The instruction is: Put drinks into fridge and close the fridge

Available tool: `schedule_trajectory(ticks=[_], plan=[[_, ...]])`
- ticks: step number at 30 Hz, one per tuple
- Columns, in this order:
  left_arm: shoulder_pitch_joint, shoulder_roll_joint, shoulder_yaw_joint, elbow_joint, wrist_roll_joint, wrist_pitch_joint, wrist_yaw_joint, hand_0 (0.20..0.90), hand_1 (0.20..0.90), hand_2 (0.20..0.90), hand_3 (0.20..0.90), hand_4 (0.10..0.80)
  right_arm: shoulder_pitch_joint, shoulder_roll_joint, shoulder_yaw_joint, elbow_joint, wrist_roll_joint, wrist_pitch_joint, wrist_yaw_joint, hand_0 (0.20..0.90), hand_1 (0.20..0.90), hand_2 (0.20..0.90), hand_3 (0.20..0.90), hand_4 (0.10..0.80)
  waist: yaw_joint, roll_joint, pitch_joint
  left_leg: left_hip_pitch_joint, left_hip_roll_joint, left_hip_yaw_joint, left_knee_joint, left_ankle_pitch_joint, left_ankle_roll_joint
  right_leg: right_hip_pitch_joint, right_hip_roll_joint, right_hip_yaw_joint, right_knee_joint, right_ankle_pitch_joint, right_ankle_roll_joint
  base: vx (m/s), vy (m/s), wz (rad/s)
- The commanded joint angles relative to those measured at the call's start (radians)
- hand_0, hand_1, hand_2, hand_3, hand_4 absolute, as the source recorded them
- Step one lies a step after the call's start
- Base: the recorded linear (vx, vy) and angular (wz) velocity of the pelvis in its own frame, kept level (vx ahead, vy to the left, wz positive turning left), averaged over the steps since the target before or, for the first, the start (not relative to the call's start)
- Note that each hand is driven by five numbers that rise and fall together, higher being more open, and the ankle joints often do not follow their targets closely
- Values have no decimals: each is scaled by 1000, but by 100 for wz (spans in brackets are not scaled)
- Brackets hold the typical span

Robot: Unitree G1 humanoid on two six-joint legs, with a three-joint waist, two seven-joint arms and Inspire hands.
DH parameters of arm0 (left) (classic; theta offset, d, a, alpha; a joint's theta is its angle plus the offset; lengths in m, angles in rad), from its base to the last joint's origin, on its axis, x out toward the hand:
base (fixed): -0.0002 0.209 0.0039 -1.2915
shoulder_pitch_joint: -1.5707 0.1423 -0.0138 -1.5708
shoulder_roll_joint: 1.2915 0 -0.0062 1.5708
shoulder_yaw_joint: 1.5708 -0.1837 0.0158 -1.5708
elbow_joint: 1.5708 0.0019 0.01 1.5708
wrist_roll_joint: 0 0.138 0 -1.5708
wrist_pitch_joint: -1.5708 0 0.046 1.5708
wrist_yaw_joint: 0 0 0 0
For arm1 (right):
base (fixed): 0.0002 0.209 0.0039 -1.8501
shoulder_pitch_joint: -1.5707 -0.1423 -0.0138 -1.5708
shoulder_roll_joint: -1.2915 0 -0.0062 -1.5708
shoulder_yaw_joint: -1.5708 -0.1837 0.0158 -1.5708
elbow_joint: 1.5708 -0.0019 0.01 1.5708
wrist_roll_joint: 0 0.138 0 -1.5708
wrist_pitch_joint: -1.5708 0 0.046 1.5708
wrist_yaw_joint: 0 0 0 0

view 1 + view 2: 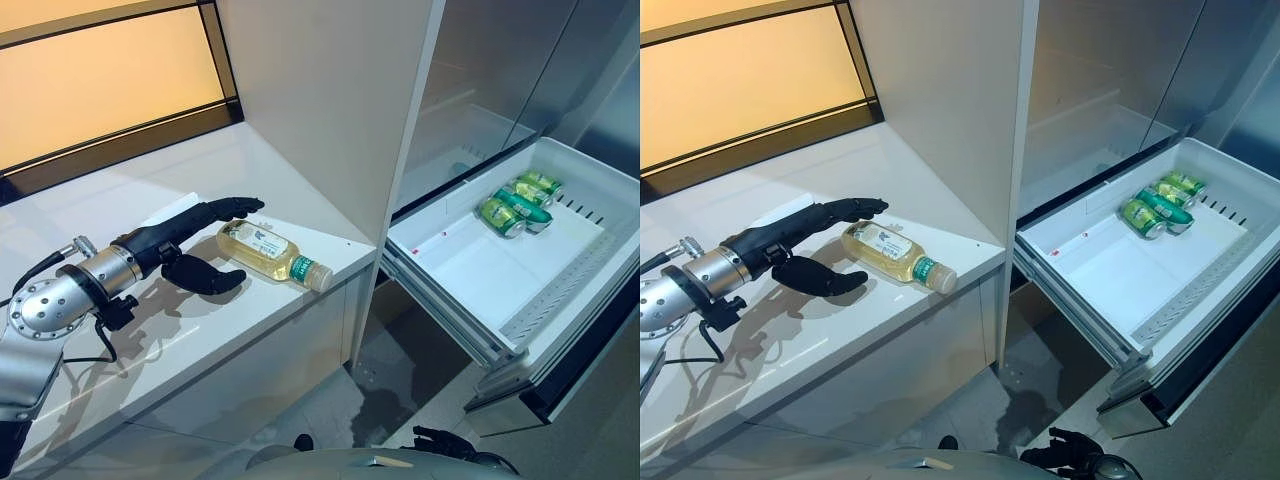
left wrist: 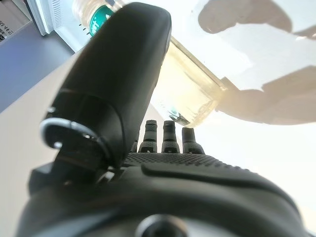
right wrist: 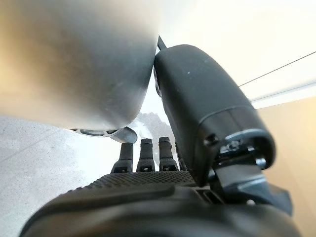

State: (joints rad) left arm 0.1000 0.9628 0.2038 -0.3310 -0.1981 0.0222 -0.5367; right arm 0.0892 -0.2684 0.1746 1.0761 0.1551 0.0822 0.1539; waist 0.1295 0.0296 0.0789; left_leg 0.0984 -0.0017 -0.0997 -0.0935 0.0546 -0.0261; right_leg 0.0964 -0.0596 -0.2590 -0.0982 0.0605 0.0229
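Left hand (image 1: pixel 190 245) open beside a bottle (image 1: pixel 272 254) on the counter (image 1: pixel 200 340).

The bottle of pale yellow drink lies on its side near the counter's edge, white cap toward the fridge; straight fingers reach along its far side and the thumb (image 1: pixel 205 277) sits on the near side, neither closed on it. The fridge drawer (image 1: pixel 480 280) is pulled out, with green cans (image 1: pixel 520 200) lying in its far corner. The right hand (image 1: pixel 1072 447) hangs low by the floor, fingers relaxed, empty.

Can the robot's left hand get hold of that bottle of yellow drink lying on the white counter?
Probably yes. The left robot hand is open right beside the clear, white-capped bottle of yellow drink, fingers behind it, thumb in front, nothing between them.
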Motion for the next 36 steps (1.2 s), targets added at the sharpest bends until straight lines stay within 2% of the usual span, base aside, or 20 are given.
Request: schedule_trajectory(ticks=[1, 4, 11, 26, 33, 34, 35, 36], plan=[[-117, 64, -11, -102, -71, -50, -9, 900, 900, 900, 900, 800, 13, -44, 64, -53, -27, -21, 5, 900, 900, 900, 900, 800, -31, 0, -1, 5, -43, 44, 6, -90, 10, 63, -19, -3, 27, -85, 92, 0, 0, 0], [-132, 77, -20, -106, -71, -64, -19, 900, 900, 900, 900, 800, 15, -45, 68, -55, -20, -26, 4, 900, 900, 900, 900, 800, -31, -1, -2, 4, -42, 47, 6, -90, 9, 63, -19, -6, 26, -85, 93, 0, 0, 0], [-157, 102, -36, -115, -65, -39, -66, 900, 900, 900, 900, 800, 17, -42, 71, -53, -9, -27, 6, 900, 900, 900, 900, 800, -35, 0, -7, 0, -41, 52, 6, -89, 6, 61, -16, -8, 23, -85, 92, 0, 0, 0], [-172, 115, -63, -123, -14, -36, -125, 900, 900, 900, 900, 800, 19, -47, 72, -62, -9, -16, 6, 900, 900, 900, 900, 800, -46, 3, -11, 0, -40, 63, 6, -91, 7, 56, -12, 0, 26, -86, 90, 0, 0, 0], [-117, 125, -12, -150, 59, -118, -98, 900, 900, 900, 900, 800, 30, -40, 62, -60, 6, -22, -1, 900, 900, 900, 900, 800, -35, 0, -10, -1, -43, 59, 6, -91, 9, 58, -12, -5, 27, -88, 88, 0, 0, 0], [-112, 125, -8, -150, 79, -130, -97, 526, 526, 526, 464, 364, 30, -38, 61, -59, 9, -23, -3, 900, 900, 900, 900, 800, -33, 0, -10, -1, -42, 59, 6, -91, 8, 59, -12, -8, 26, -89, 88, 0, 0, 0], [-110, 125, -6, -150, 81, -132, -95, 526, 526, 526, 464, 364, 30, -38, 61, -59, 9, -22, -3, 900, 900, 900, 900, 800, -34, 0, -10, -1, -42, 60, 6, -91, 8, 58, -12, -7, 26, -89, 88, 0, 0, 0], [-106, 127, -2, -149, 90, -141, -95, 347, 347, 347, 255, 155, 30, -38, 59, -63, 9, -18, -3, 900, 900, 900, 900, 800, -34, 0, -11, -3, -42, 60, 6, -91, 8, 58, -12, -6, 26, -89, 88, 0, 0, 0]])
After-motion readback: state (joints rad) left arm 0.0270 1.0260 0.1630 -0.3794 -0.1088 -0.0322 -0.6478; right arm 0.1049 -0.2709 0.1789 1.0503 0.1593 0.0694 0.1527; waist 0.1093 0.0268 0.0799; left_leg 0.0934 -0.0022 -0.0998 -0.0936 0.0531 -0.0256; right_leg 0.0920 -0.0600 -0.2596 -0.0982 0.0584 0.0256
